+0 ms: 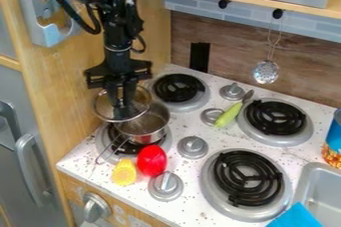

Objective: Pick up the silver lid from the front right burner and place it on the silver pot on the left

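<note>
The black gripper (pixel 122 112) hangs down at the left of the stove, over the back-left part of a metal pot (pixel 148 127). Around its lower end is a round, see-through piece with a metal rim (pixel 98 110), like a lid, tilted above the pot's left side. Whether the gripper holds it, I cannot tell. The pot stands on the front-left burner (pixel 108 146), its wire handle pointing to the front left. In front of the pot lie a red egg-shaped object (pixel 152 161) and a yellow piece (pixel 124 172), side by side.
A green-handled utensil (pixel 230 115) lies between the two back burners, among grey knobs (pixel 192 147). A slotted spoon (pixel 265 72) hangs on the back wall. At the right are a sink (pixel 318 191), a blue cloth (pixel 296 217) and a blue container (pixel 334 139). A wooden panel (pixel 57 86) bounds the left.
</note>
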Robot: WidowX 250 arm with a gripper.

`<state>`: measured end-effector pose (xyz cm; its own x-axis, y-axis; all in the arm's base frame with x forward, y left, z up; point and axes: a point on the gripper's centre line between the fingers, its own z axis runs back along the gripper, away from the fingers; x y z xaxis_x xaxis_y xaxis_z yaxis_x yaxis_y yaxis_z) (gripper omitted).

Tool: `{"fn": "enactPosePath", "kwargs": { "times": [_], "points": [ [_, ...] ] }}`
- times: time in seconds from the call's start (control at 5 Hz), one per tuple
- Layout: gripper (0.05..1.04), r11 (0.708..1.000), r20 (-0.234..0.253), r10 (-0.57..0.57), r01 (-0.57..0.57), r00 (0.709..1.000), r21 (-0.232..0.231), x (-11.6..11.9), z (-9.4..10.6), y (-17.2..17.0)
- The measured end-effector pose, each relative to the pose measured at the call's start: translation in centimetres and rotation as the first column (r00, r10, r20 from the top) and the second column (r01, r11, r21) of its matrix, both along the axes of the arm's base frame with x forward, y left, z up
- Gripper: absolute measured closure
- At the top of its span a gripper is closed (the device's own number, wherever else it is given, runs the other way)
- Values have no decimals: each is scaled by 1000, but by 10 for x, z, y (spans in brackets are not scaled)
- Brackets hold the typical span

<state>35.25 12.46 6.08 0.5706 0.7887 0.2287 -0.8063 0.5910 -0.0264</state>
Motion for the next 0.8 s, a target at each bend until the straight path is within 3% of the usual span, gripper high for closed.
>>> {"fn": "enactPosePath", "kwargs": {
  "times": [0.2,0.8],
  "points": [
    [769,1000,-18,-13,12,1000,-27,8,-11,0],
    [769,998,-49,-57,55,997,-33,30,-26,-23]
  ]
}}
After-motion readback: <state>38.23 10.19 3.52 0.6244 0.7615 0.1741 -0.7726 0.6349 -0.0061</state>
